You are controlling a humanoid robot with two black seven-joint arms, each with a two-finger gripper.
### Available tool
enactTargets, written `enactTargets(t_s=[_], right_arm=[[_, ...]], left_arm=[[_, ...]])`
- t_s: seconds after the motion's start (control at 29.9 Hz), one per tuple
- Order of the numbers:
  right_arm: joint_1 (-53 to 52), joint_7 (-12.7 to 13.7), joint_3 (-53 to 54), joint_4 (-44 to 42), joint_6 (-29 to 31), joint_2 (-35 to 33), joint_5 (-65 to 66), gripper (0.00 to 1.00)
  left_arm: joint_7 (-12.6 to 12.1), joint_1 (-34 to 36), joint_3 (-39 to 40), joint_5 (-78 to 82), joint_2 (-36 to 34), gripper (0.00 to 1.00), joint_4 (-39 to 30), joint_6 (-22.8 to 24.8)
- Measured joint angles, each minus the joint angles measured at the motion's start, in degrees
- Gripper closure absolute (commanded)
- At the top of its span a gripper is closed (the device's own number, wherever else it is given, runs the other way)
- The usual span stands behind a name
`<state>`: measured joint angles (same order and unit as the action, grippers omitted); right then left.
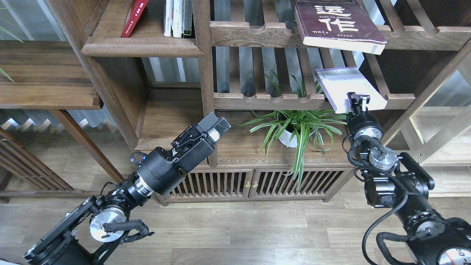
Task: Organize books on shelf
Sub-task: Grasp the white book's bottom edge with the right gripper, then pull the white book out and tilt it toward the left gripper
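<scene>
Leftmost, at eleven o'clock, the slim red paperback (134,17) leans on the solid dark-brown wooden shelf (141,47). Below, the left gripper (218,127) hangs empty, fingers closed together. At one o'clock lies the large maroon paperback (336,23) (white characters). At three o'clock the right gripper (358,100) clasps the pale-lavender paperback (347,86).

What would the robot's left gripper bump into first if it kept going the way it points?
Probably the bookcase's wooden upright post: the left gripper points up and right toward it. Depth is hard to judge, so it might slip past.
</scene>
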<state>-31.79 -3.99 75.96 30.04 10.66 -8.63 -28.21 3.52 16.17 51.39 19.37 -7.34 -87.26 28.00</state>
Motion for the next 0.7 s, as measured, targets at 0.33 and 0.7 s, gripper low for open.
enactTargets(t_s=[0.33,0.7], right_arm=[[7.29,0.20,0.95,10.23,5.85,-2.44,-2.19,0.95],[19.75,0.49,0.02,21.50,16.94,-3.47,-2.91,0.95]], left_arm=[[0.39,-2.27,-0.25,-4.81,1.45,0.02,1.66,0.00],[0.93,-1.71,0.14,-13.09,2.10,0.02,7.27,0.00]])
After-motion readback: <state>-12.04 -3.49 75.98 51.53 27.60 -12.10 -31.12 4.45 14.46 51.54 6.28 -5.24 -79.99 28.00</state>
